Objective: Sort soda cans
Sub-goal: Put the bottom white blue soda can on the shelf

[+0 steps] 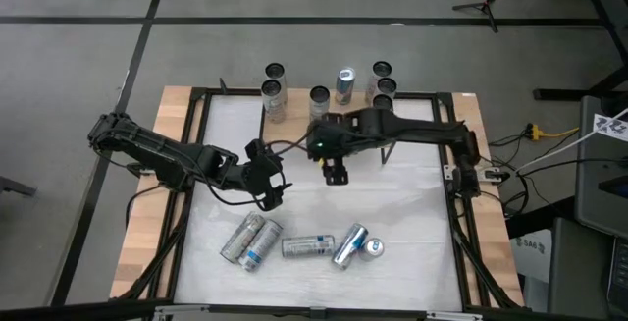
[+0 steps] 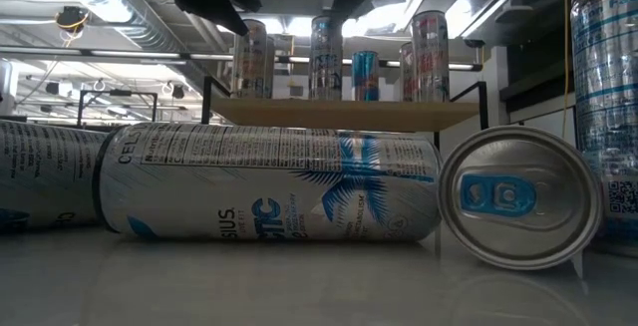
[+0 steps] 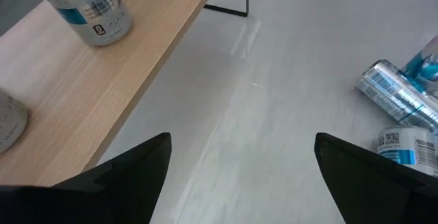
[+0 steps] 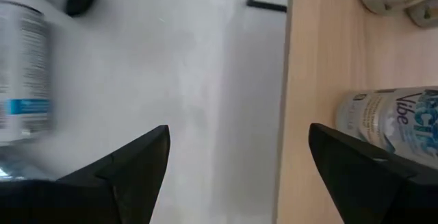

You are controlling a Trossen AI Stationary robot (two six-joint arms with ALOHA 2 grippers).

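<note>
On the white table [image 1: 412,213], both grippers hang empty with fingers spread wide: the left gripper [image 1: 272,191] above the table's middle-left and the right gripper [image 1: 336,172] just in front of the wooden ledge [image 1: 294,110] at the far edge. Several soda cans [image 1: 345,85] stand upright along that ledge, some partly hidden behind the right arm, while four more lie and one stands in a loose row [image 1: 307,246] near the front edge. In the low view the front cans fill the frame, cut off at both sides, and the grippers show only as dark shapes at the top.
</note>
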